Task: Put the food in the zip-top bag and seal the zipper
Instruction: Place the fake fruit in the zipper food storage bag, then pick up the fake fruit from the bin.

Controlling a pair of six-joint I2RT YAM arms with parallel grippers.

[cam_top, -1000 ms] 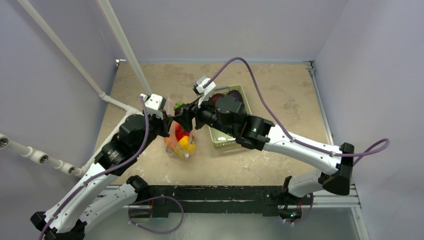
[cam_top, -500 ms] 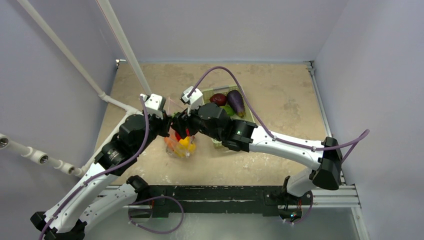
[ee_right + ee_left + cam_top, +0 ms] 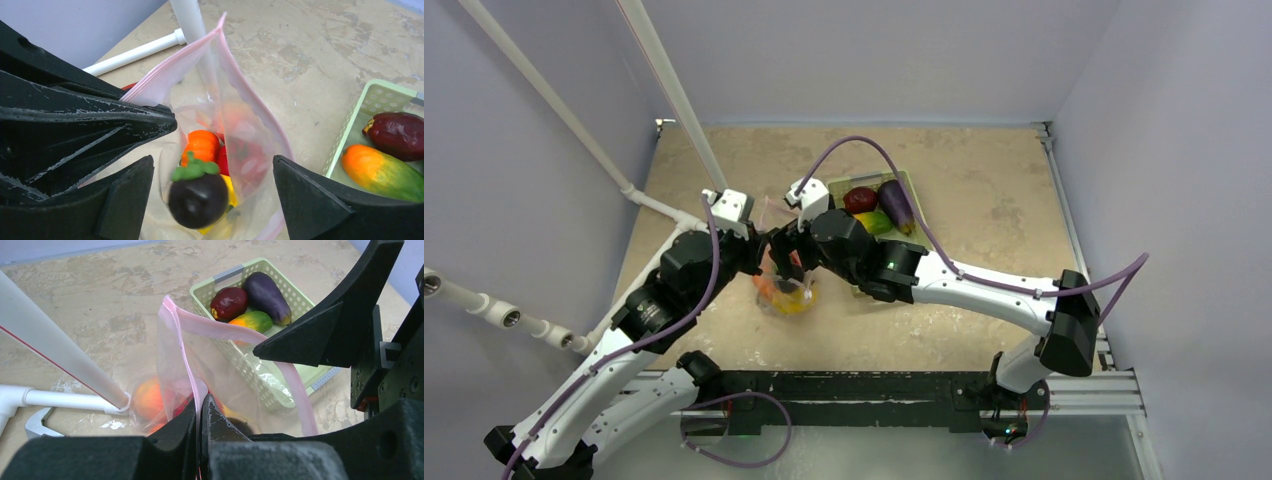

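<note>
**Bag mouth held by one pinch while loading went on**

The left jaws were clamped tight on one lip of the zip-top bag (image 3: 225,370), holding it upright on the bench (image 3: 100,300) just beside the pale green basket (image 3: 227,275). The right jaws stood wide apart directly over the open mouth, holding nothing. Between them, touching neither, hung the dark plum (image 3: 198,197), blurred and just above the orange pumpkin (image 3: 201,144) and the other pieces already inside.

The main risk was the single pinch. The film looked thin and slack, and added weight could drag the lip out of the left jaws, so the bag would slump and spill onto the bench. The plum could also bounce off the pumpkin and roll back out, since the pile sat fairly high.

The right jaws hung very close to the pink zipper (image 3: 215,330). Lifting away carelessly could snag the free lip and fold the mouth shut. The purple eggplant (image 3: 267,290), a dark red fruit (image 3: 229,302) and a green-orange one (image 3: 255,320) lay in the basket, and a crowded bag would make the zipper hard to press closed.
</note>
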